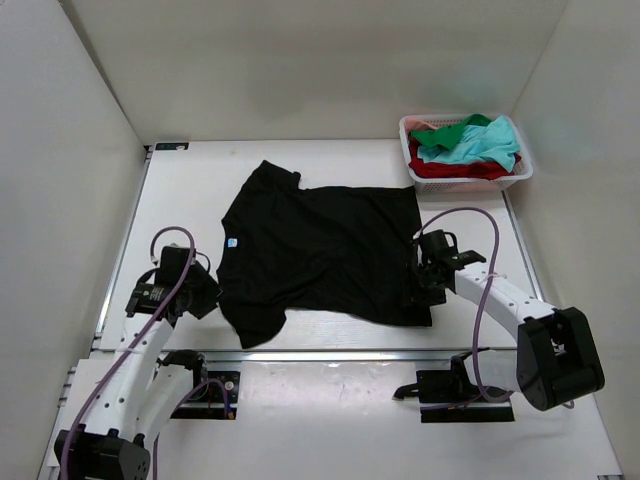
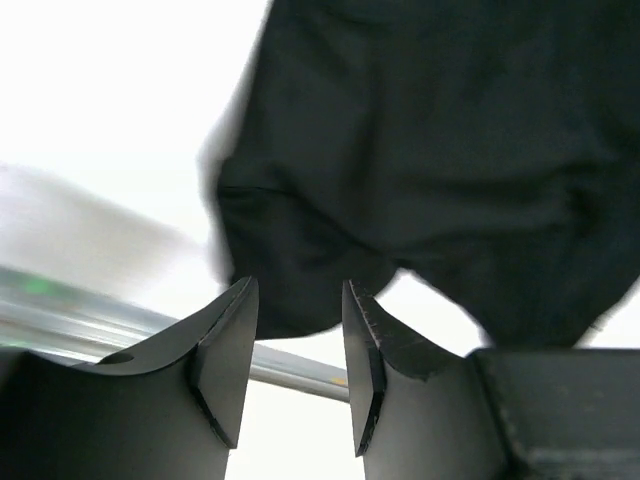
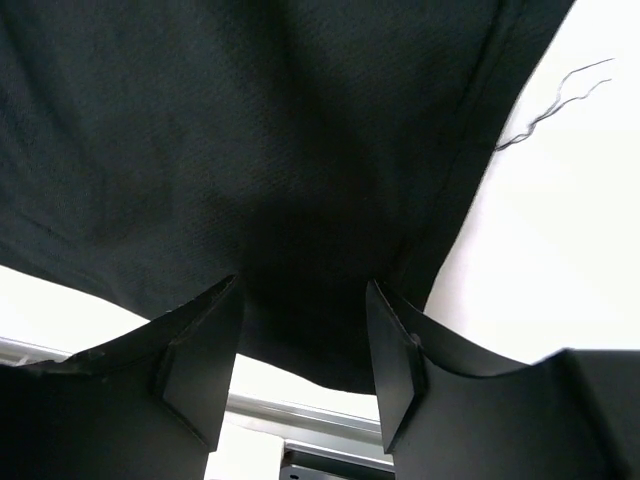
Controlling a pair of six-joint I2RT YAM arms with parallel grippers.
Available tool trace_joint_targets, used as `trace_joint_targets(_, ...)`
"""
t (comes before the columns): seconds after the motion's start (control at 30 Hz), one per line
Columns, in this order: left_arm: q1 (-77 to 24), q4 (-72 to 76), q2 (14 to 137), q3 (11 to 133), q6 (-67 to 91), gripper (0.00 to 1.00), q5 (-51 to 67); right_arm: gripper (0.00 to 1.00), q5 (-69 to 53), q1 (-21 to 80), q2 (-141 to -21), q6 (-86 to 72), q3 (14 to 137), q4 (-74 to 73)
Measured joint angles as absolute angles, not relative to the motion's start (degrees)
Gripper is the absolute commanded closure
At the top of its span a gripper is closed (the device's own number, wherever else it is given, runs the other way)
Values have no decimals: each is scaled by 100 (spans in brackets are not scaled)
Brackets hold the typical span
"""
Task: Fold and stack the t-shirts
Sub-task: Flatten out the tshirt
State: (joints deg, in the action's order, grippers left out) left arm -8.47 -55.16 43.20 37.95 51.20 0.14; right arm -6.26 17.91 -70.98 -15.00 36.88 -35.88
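The black t-shirt (image 1: pixel 320 250) is lying spread across the worktop's middle. The left gripper (image 2: pixel 300 300) is hovering at its near-left sleeve and the right gripper (image 3: pixel 303 300) at its near-right hem corner, both with jaws apart. A shallow pinch is probably risking slipped cloth and a skewed fold.

Black tee (image 1: pixel 320 250) spread mostly flat at centre of frame, slightly rumpled. Collar at left with pale-blue label (image 1: pixel 232 243), hem at right, sleeves upper left and lower left. Teal tee (image 1: pixel 482 146), green tee (image 1: pixel 462 128) and red tee (image 1: pixel 470 171) crumpled in one heap, upper right.
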Motion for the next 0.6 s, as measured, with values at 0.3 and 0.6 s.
trace_joint_targets(0.3,-1382,-6178,4451,3503,4578,49,-360,51,-47,1669,-7236,-1525,4058,-3804)
trace_joint_targets(0.6,-1765,-5872,4851,3146,4499,48,-123,50,217,1234,-7450,-1640,4180,-3861)
